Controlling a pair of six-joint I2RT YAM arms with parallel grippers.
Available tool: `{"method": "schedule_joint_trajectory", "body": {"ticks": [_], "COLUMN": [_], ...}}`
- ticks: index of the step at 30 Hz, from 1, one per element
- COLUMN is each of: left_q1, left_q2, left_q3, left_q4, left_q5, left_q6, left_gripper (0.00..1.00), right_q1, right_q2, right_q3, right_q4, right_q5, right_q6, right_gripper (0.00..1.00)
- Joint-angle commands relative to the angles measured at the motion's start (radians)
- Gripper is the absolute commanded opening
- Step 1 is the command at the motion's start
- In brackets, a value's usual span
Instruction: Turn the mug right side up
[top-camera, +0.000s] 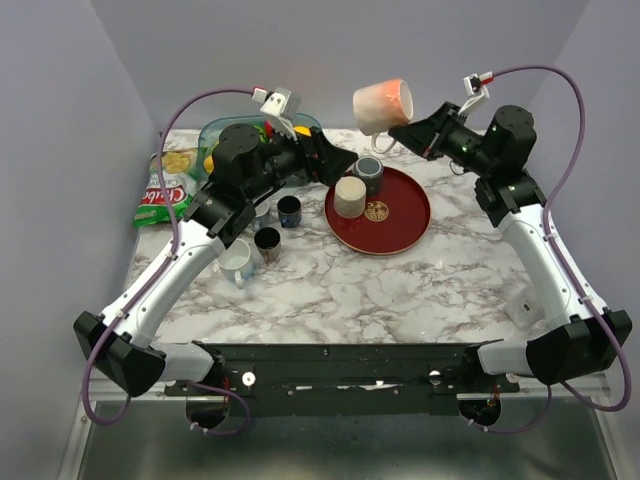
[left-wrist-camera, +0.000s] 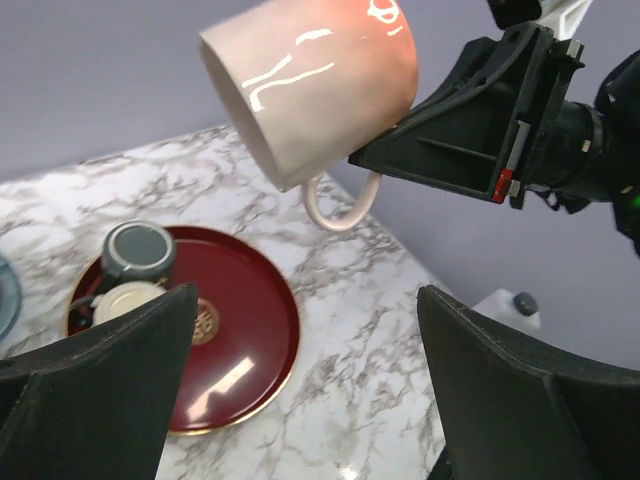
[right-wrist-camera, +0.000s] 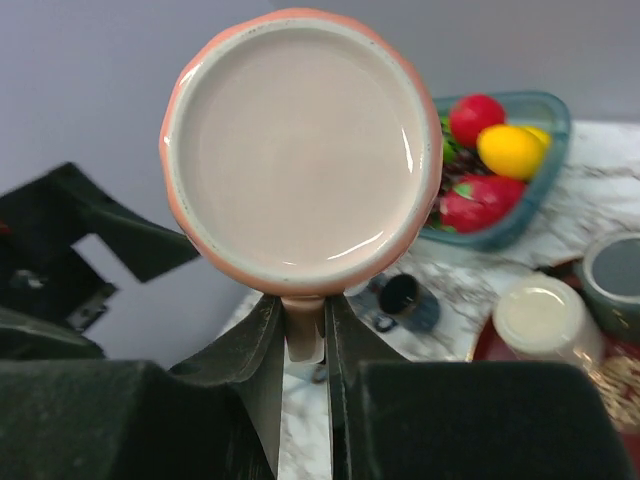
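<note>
A peach-and-cream mug (top-camera: 382, 103) hangs in the air above the back of the table, tipped onto its side with its handle pointing down. My right gripper (top-camera: 397, 134) is shut on that handle; in the right wrist view the fingers (right-wrist-camera: 262, 350) pinch the handle under the mug (right-wrist-camera: 300, 150), whose round end faces the camera. My left gripper (top-camera: 335, 160) stands wide open to the left of and below the mug, holding nothing. In the left wrist view the mug (left-wrist-camera: 310, 90) floats above the open left gripper (left-wrist-camera: 307, 295).
A red round tray (top-camera: 400, 225) carries a grey cup (top-camera: 368, 172) and a cream cup (top-camera: 350, 195). Two small dark cups (top-camera: 290, 211) and a white mug (top-camera: 238, 262) stand left of it. A fruit bowl (top-camera: 215, 135) and a chips bag (top-camera: 165, 185) are at back left.
</note>
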Motion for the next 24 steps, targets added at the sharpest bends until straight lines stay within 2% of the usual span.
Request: {"method": "schedule_joint_trajectory", "body": {"ticks": [1,7,11,15,16,17,19,20,24], "left_q1": [0.004,0.004,0.005,0.005,0.004,0.004,0.005,0.004,0.005], "left_q2": [0.059,0.103,0.125,0.145,0.148,0.152,0.162,0.162,0.16], "left_q3": [0.024,0.025,0.054,0.088,0.094,0.1,0.104,0.102,0.085], "left_q4": [0.211,0.437,0.491,0.508,0.518,0.529,0.541,0.551,0.569], "left_q5": [0.186,0.273,0.244,0.215,0.211,0.214,0.217,0.22,0.221], "left_q6": [-0.135,-0.307,-0.446,-0.497,-0.51,-0.519,-0.545,-0.549,-0.574], "left_gripper": [0.99,0.99,0.99,0.96,0.93,0.85,0.76,0.67,0.53], "right_q1": [0.008,0.021,0.037,0.05,0.051,0.053,0.054,0.054,0.054], "right_q2": [-0.022,-0.014,-0.004,0.0,0.0,-0.002,-0.005,-0.005,-0.013], "right_q3": [0.004,-0.013,-0.017,-0.03,-0.031,-0.034,-0.042,-0.045,-0.051], "right_q4": [0.388,0.613,0.663,0.711,0.715,0.717,0.734,0.735,0.737], "right_q5": [-0.15,-0.191,-0.207,-0.219,-0.222,-0.221,-0.225,-0.225,-0.227], "right_q6": [0.254,0.442,0.503,0.537,0.54,0.546,0.551,0.552,0.554], "right_gripper": [0.01,0.01,0.01,0.01,0.01,0.01,0.01,0.01,0.01]}}
